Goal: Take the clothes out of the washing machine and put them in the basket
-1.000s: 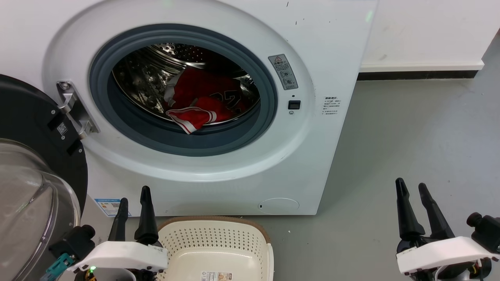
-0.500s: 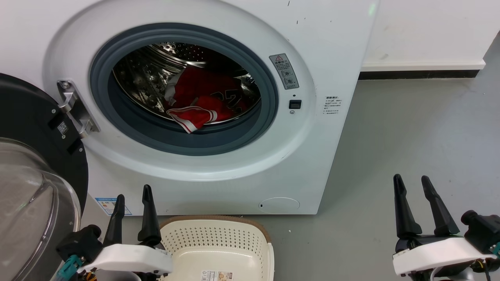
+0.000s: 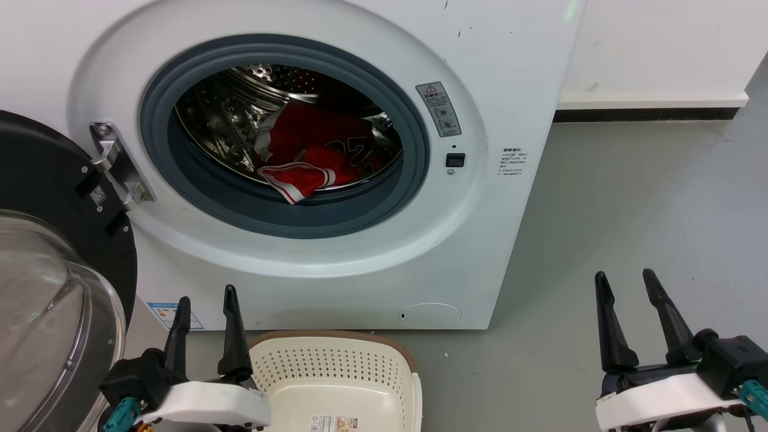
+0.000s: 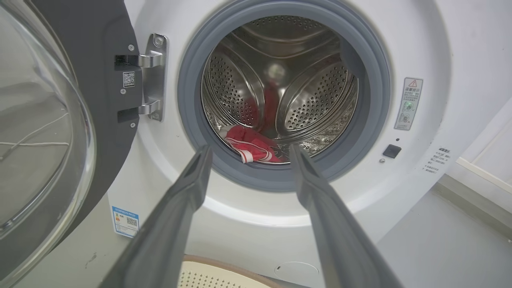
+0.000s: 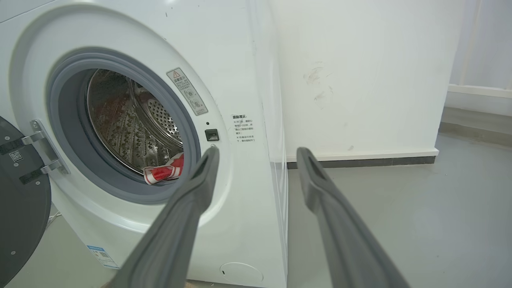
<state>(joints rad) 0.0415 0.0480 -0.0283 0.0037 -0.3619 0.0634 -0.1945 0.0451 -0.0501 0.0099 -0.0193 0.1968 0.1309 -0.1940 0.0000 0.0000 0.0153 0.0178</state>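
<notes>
Clothes (image 3: 318, 138): red, lying inside the drum (image 3: 240, 114), not yet gripped. Left gripper (image 3: 206, 295) has its fingers spread apart and empty, low before the washing machine (image 3: 498, 60), near the basket (image 3: 330, 334). Right gripper (image 3: 624, 276) is likewise spread and empty, well off to the side over the floor (image 3: 630, 198). Step in hand, by judgement: the reach, with nothing removed. The next move calls for lifting an arm through the grey seal (image 3: 413, 174) and closing on the striped hem (image 3: 294, 183) nearest the lip. The head view gives the cloth's lettering and the basket below. The left wrist view looks straight into the drum, with the hem low at the front.
</notes>
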